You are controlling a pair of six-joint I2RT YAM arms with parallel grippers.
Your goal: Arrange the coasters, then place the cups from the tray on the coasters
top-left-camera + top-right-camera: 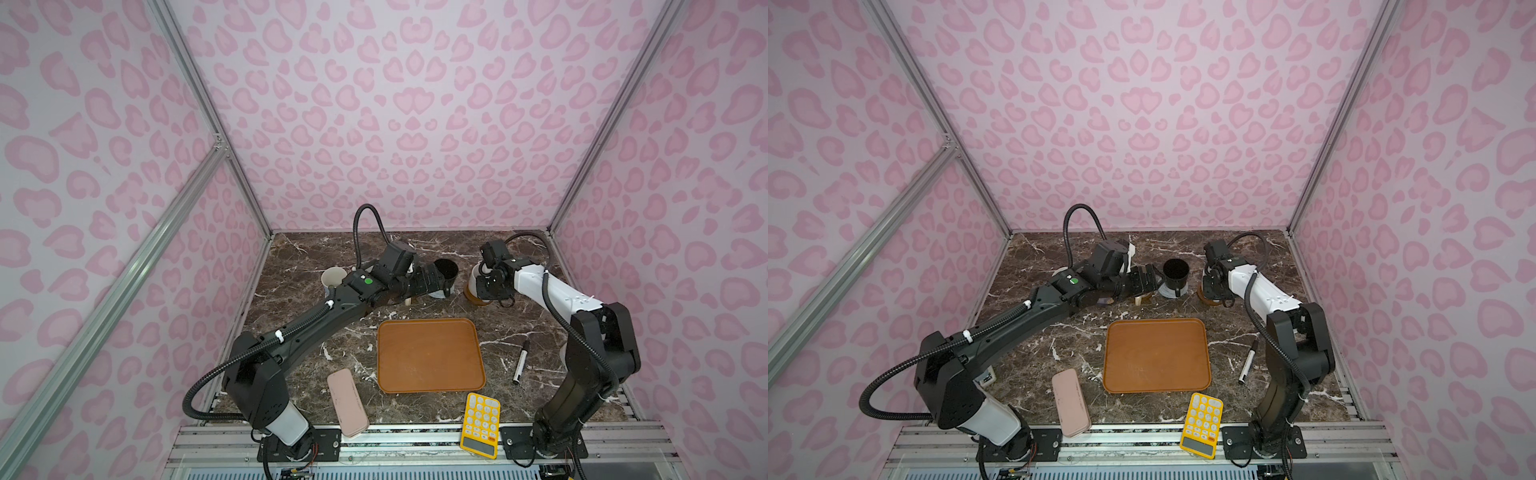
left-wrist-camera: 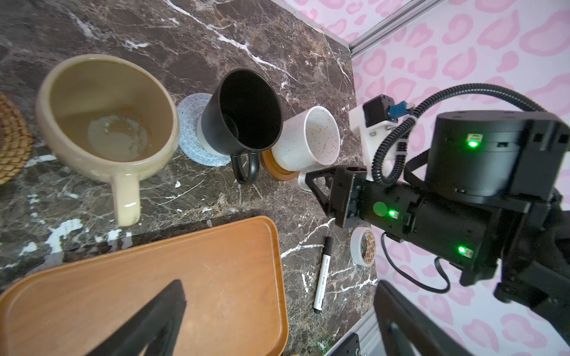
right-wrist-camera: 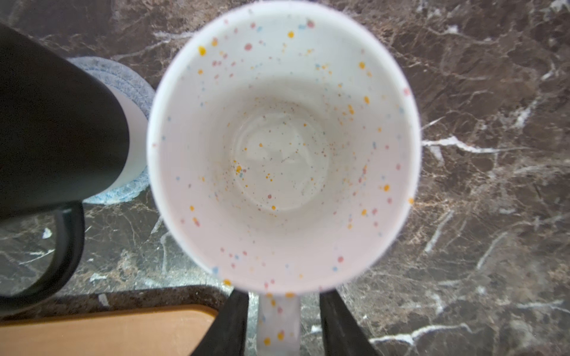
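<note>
In both top views the right gripper hangs over the speckled white handled mug. The mug stands on a smooth brown rimmed round coaster at the far right of the dark marble table. From here I cannot tell how its jaws stand. The left gripper ends just beside the black handled mug. The orange-brown rectangular tray lies nearer the arm bases, well apart from both mugs.

In the left wrist view, the left gripper's two fingers stand wide apart, one of them seen against the tray. The speckled mug sits upright on its brown coaster. It is just beside the black mug, which rests on a woven grey-blue round coaster.

In the right wrist view, the speckled mug is seen from straight above. Its handle lies between the right gripper's fingers. The jaws are apart, and table shows on either side of the handle.
</note>
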